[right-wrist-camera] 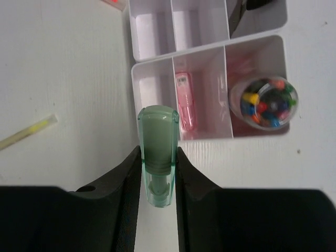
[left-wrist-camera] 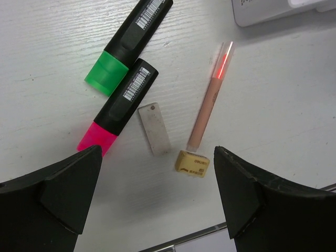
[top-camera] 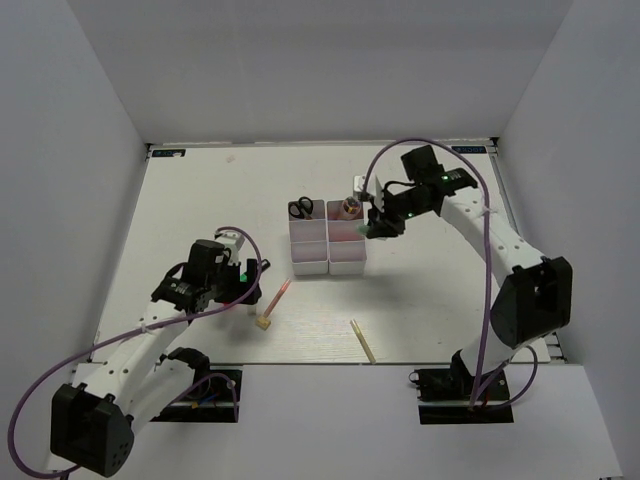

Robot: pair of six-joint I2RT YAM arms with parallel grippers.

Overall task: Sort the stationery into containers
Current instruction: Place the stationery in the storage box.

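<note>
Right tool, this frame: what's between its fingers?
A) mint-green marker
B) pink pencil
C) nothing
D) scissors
A: the right wrist view shows the mint-green marker clamped upright between the two fingers of the right tool.

I am counting four stubby markers (left-wrist-camera: 127,89), two thin pencils (left-wrist-camera: 207,108), one black-handled scissors (top-camera: 301,209), one tan eraser (left-wrist-camera: 192,164), six white square bins (top-camera: 327,245).

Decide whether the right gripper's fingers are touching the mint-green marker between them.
Touching. The right wrist view shows both fingers of the right gripper pressed against the mint-green marker, no gap.
</note>
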